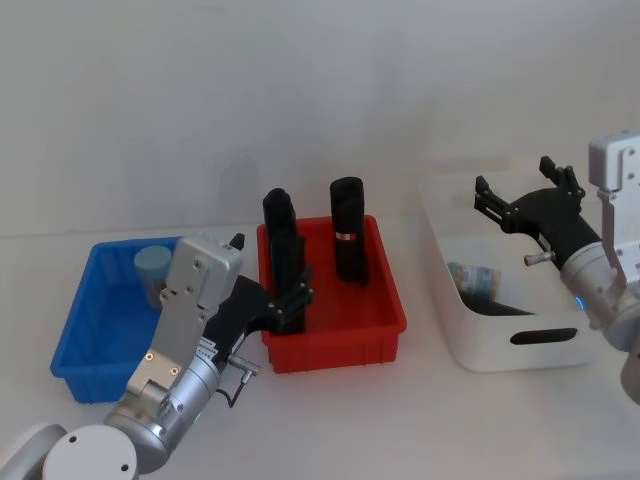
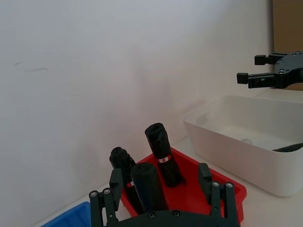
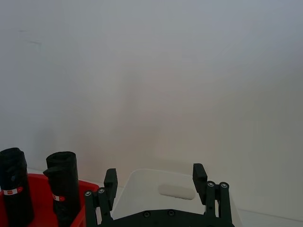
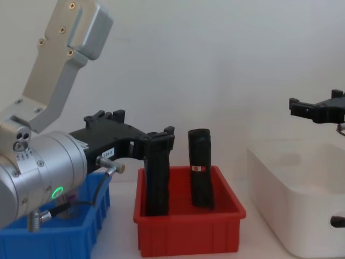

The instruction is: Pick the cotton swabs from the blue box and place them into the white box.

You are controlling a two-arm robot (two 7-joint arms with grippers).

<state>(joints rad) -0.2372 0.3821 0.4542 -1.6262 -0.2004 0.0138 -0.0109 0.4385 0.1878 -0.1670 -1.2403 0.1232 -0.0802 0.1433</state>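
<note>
One cotton swabs jar (image 1: 152, 266) with a light blue lid stands in the far part of the blue box (image 1: 84, 340) at the left. Another jar (image 1: 479, 280) lies on its side in the white box (image 1: 500, 348) at the right. My left gripper (image 1: 297, 298) hovers open and empty between the blue box and the red bin, its fingers (image 2: 116, 184) pointing over the bin. My right gripper (image 1: 512, 185) hangs open and empty above the far end of the white box (image 3: 176, 190).
A red bin (image 1: 345, 338) stands between the two boxes and holds tall black rolls (image 1: 348, 228), upright or leaning. A dark object (image 1: 503, 306) also lies in the white box. A plain wall closes the back of the table.
</note>
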